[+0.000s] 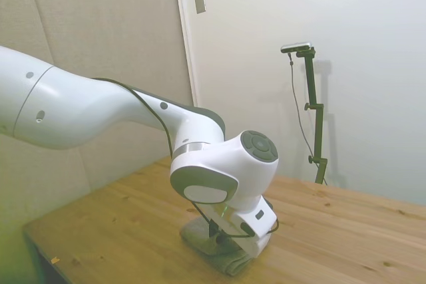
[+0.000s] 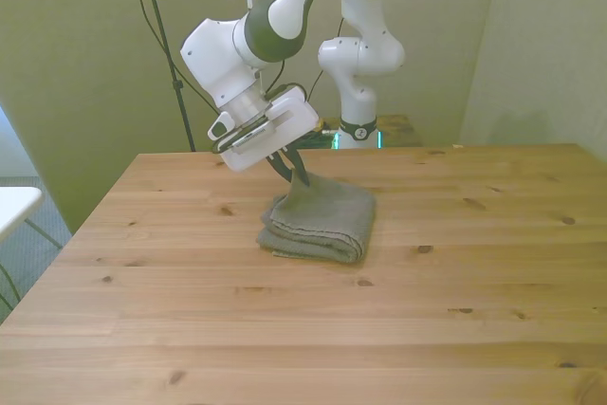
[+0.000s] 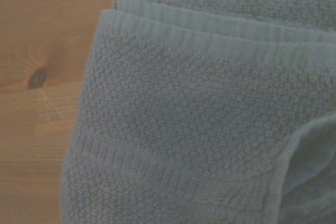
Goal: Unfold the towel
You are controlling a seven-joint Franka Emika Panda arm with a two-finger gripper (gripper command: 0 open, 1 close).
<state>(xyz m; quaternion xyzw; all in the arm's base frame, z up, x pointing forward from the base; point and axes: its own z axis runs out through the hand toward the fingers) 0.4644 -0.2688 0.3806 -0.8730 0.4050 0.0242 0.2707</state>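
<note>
The wooden worktop (image 2: pixel 142 310) is spreading pale and knotty under everything, its planks running across the front view. Over it the white arm (image 2: pixel 285 7) is leaning down, its wrist housing tilting toward the cloth. The towel (image 2: pixel 318 225) is lying folded near the worktop's middle, a thick grey-green wad with rounded folds stacked along its near edge. In the front view the pincer (image 2: pixel 290 172) is sitting at the towel's far corner on the front view's left, and the cloth there is rising to a small peak against the dark fingers, so they appear to be pinching the top layer; the side view is hiding this behind the wrist.

The step in hand is looking like the first peel of the upper layer. The next move is calling for lifting that corner clear and carrying it outward without dragging the whole bundle.

Up close, the terry is showing a pebbly looped weave, with a flat ribbed band near the hem.
</note>
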